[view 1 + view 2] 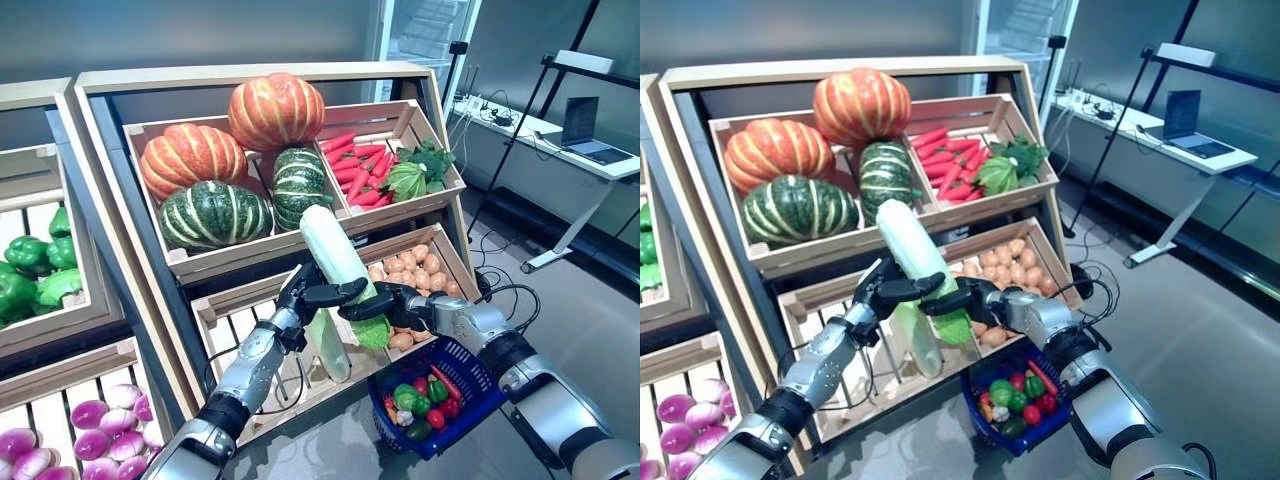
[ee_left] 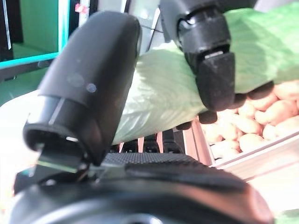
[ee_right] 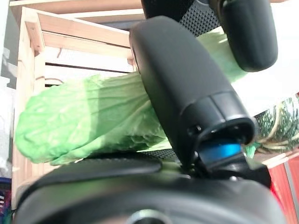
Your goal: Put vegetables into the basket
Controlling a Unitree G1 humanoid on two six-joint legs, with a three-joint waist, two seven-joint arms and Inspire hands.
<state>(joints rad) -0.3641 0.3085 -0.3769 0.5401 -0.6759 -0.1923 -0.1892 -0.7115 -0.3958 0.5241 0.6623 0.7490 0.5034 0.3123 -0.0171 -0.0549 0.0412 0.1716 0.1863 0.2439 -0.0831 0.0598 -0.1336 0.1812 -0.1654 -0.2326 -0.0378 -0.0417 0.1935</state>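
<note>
A long pale napa cabbage (image 1: 333, 250) with a green leafy end stands tilted in front of the lower crate, held by my right hand. My left hand (image 1: 312, 294) is open around its middle from the left. My right hand (image 1: 392, 301) is shut on its leafy lower end from the right. In the left wrist view the thumb (image 2: 88, 84) lies over the cabbage (image 2: 159, 88); in the right wrist view the thumb (image 3: 187, 93) lies over the cabbage (image 3: 88, 116). A blue basket (image 1: 470, 372) below my right arm holds several small red and green vegetables. A second cabbage (image 1: 328, 348) lies in the crate.
The wooden rack holds pumpkins (image 1: 275, 110), carrots (image 1: 360, 165) and potatoes (image 1: 410, 270). Green peppers (image 1: 35, 265) and purple bulbs (image 1: 100, 415) fill the left rack. A white desk with a laptop (image 1: 590, 140) stands at the right, with open floor beside it.
</note>
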